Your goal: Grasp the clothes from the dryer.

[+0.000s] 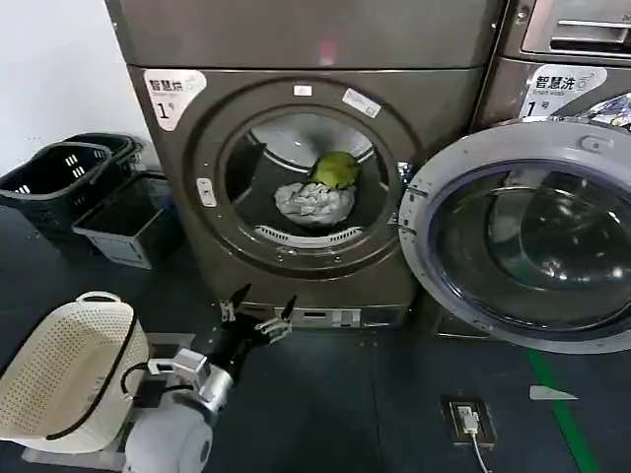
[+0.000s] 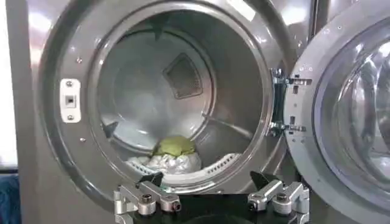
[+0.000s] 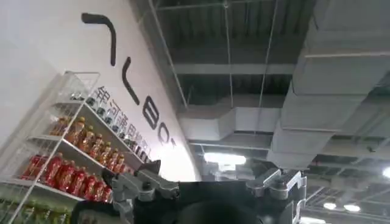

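1. The dryer stands with its glass door swung wide to the right.
2. The whitish-grey bundle lies on the drum floor, with the smaller yellow-green bundle resting against its far side.
3. The left gripper hangs below the porthole, outside the drum, fingers spread and empty, well short of the clothes.
4. The right gripper points at the ceiling, fingers apart.
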Controlling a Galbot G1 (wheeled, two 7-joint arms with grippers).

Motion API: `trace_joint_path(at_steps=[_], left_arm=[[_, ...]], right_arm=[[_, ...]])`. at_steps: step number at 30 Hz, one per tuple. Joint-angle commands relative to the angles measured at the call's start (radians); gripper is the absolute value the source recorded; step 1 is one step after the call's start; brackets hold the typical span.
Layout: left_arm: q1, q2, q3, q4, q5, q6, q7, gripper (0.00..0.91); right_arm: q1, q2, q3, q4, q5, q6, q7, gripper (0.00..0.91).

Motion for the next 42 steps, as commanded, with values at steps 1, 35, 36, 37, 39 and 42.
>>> trace_joint_path(at_steps=[1, 35, 36, 37, 39, 42], left_arm=[[0.001, -0.003, 0.001, 0.001, 0.002, 0.000, 0.001, 0.907], [0.010, -0.001, 0.002, -0.001, 0.029, -0.009, -0.056, 0.907], [0.010, 0.000, 0.002, -0.001, 0.030, -0.008, -0.059, 0.907], [0.010, 0.000, 0.001, -0.001, 0.030, -0.007, -0.061, 0.907], [0.008, -0.001, 0.000, 0.003, 0.033, -0.006, -0.073, 0.907], [0.001, -0.003, -0.001, 0.004, 0.034, -0.002, -0.082, 0.907]], right_arm=[[0.000, -0.001, 0.000, -0.001, -0.006, 0.000, -0.003, 0.907], [-0.001, 0.001, -0.010, -0.002, -0.012, 0.035, -0.008, 0.907], [-0.001, 0.001, -0.011, -0.003, -0.010, 0.039, -0.007, 0.907], [-0.001, 0.001, -0.011, -0.003, -0.008, 0.040, -0.007, 0.907], [-0.001, 0.003, -0.016, 0.000, 0.000, 0.045, -0.007, 0.907], [0.000, 0.009, -0.018, 0.001, 0.010, 0.047, -0.006, 0.907]])
